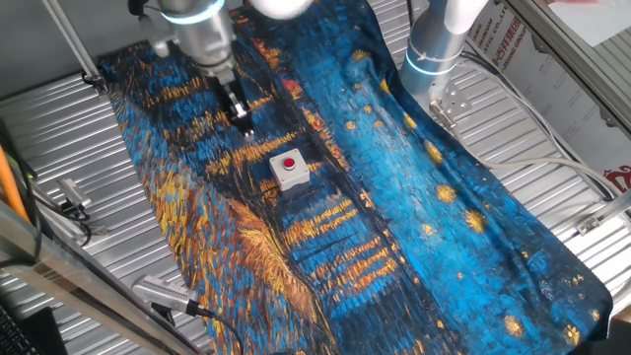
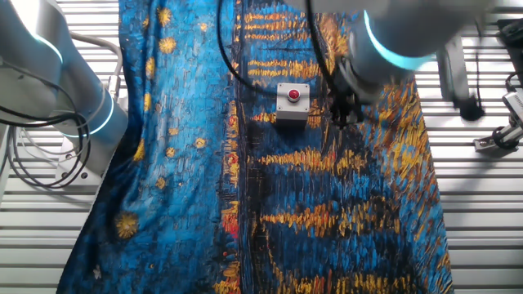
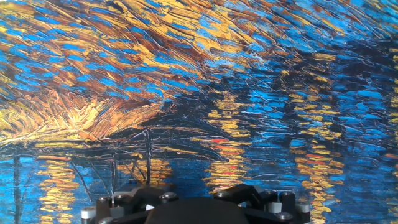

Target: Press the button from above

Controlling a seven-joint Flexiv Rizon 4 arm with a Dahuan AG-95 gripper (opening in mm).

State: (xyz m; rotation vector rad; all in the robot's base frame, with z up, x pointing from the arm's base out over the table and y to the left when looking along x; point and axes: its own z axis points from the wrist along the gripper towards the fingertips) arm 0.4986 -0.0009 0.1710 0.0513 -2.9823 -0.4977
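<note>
A: Hand view check — painted cloth (image 3: 199, 93) fills the frame, only the claw's (image 3: 198, 208) hardware along the bottom edge. No button anywhere in it. Fingertips show at the bottom edge.

B: Noted. One fixed view has the button (image 1: 289, 163) plainly: red cap on its grey box (image 1: 289, 174), sitting on the cloth over the desk (image 1: 59, 128). Claw (image 1: 244, 124) hangs near it, off to one side and raised, not above the cap.

A: Claw state?

B: About half open. Tips read as one dark blur in both fixed views; no gap or contact visible there.

A: Risks, as I judge them: descending from here meets cloth, not cap. Correct sideways first. If the shift comes up short, a finger may catch the box edge and tip or slide it — it looks light, and the cloth is loose under it.

B: Agreed. Other fixed view shows the claw (image 2: 343, 110) beside the box, close, with bare cloth between. That offset is clearer there. Hand view offers no guidance for alignment at present.
</note>
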